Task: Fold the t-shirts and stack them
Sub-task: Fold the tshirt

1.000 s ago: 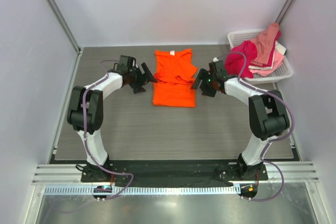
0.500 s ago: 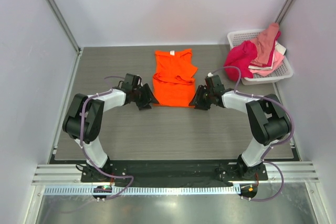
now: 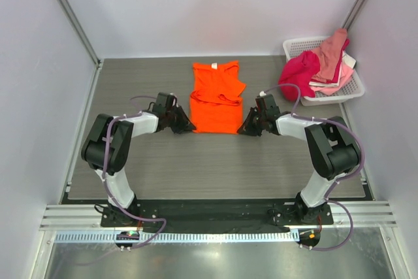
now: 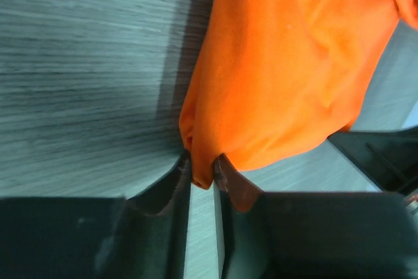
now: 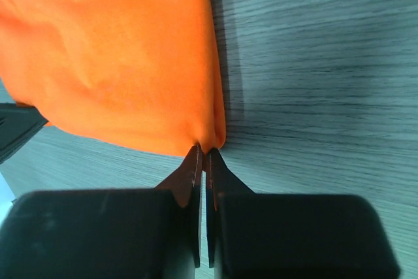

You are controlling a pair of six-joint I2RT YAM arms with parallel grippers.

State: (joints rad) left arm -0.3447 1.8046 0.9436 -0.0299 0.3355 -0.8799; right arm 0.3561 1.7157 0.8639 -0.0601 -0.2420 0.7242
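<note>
An orange t-shirt lies flat on the grey table, sleeves folded in and collar at the far end. My left gripper is low at its near left corner. In the left wrist view that gripper is shut on a bunched fold of the orange t-shirt. My right gripper is at the near right corner. In the right wrist view it pinches the edge of the orange t-shirt between nearly touching tips. Magenta, salmon and pale pink t-shirts are piled at the back right.
A white lattice basket holds the piled shirts in the back right corner, the magenta one spilling over its left rim. Pale walls with metal posts enclose the table on three sides. Each arm's purple cable loops beside it.
Both grippers have come from the shirt's sides toward me to its near corners, dropped to the table and closed on the cloth.
</note>
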